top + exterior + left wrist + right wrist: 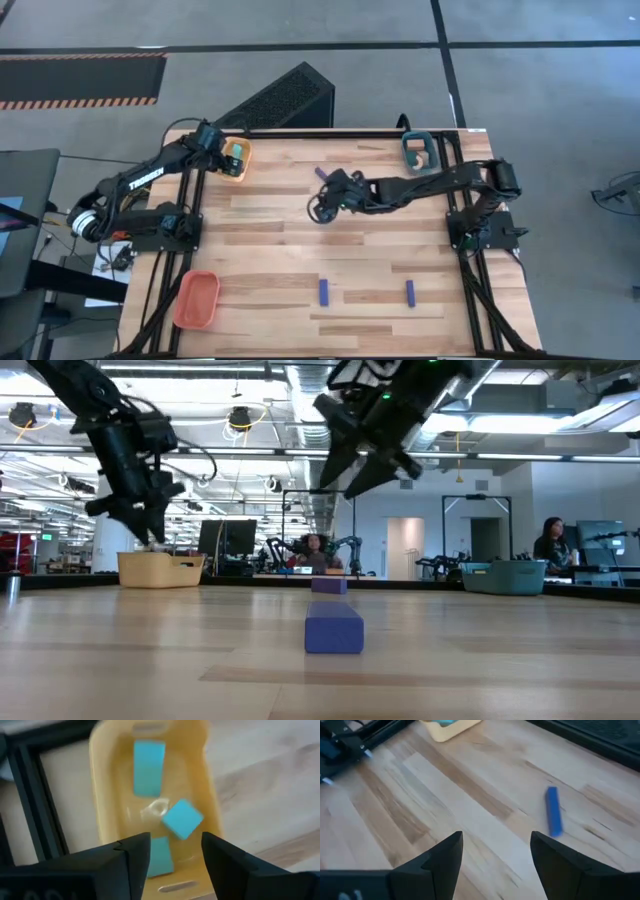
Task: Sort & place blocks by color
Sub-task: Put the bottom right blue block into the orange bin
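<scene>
Three cyan blocks (149, 767) lie in the yellow tray (237, 160) at the table's far left, right under my left pincer (172, 857), gaping and empty. My right pincer (495, 857) hangs mid-table, also wide open and empty, a dark blue bar (553, 811) just beyond it; the teal tray (417, 150) holds a tan piece (421, 156).

table (300, 250): light wood planks, black frame | far left corner: yellow tray (237, 160) holding 3 cyan blocks (149, 761) | far right corner: teal tray (417, 150) | near left corner: orange tray (197, 299) | bare boards: 3 blue blocks, 2 near front (325, 291) (409, 291), 1 toward back (321, 174)
</scene>
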You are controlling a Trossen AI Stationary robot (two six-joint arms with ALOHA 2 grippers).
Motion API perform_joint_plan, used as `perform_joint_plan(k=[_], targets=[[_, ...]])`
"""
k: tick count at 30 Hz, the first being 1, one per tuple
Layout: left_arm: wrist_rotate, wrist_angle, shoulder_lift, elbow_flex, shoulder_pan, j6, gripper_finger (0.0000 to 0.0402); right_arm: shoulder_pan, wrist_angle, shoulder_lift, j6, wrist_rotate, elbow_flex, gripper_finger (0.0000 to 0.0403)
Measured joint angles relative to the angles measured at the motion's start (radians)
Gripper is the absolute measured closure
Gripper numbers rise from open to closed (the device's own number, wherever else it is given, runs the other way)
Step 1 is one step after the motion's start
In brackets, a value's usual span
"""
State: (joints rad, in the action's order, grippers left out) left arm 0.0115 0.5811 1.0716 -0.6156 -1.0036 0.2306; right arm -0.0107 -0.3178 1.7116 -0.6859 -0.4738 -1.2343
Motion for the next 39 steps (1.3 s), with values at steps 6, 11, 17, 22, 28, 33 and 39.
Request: perform_joint_plan(k=[6,11,17,22,28,33,39], targets=[[-0.044,-0.044,-0.148,-0.006,0.092,0.051,0.0254,-0.023,0.078,-0.148,-0.167,-0.027,0.223,0.0148],[-0.059,-0.129,-0.238,-0.003,0.251,0.047,0.0277,-0.034,0.197,-0.252,-0.298,-0.035,0.355,0.0148],[-0.096,-0.223,-0.256,-0.002,0.408,-0.083,0.0287,-0.091,0.227,-0.231,-0.366,-0.078,0.333,0.0148],[-0.147,-0.223,-0.26,-0.002,0.476,-0.144,0.0287,-0.165,0.165,-0.134,-0.469,-0.105,0.243,0.0148],[-0.159,-0.152,-0.275,-0.001,0.519,-0.196,0.0287,-0.251,0.002,-0.007,-0.626,-0.158,0.087,0.0148],[-0.165,-0.112,-0.298,-0.001,0.552,-0.209,0.0287,-0.297,-0.2,0.093,-0.71,-0.153,-0.07,0.0148],[-0.147,-0.067,-0.378,-0.001,0.601,-0.193,0.0287,-0.293,-0.388,0.161,-0.683,-0.148,-0.232,0.0148]])
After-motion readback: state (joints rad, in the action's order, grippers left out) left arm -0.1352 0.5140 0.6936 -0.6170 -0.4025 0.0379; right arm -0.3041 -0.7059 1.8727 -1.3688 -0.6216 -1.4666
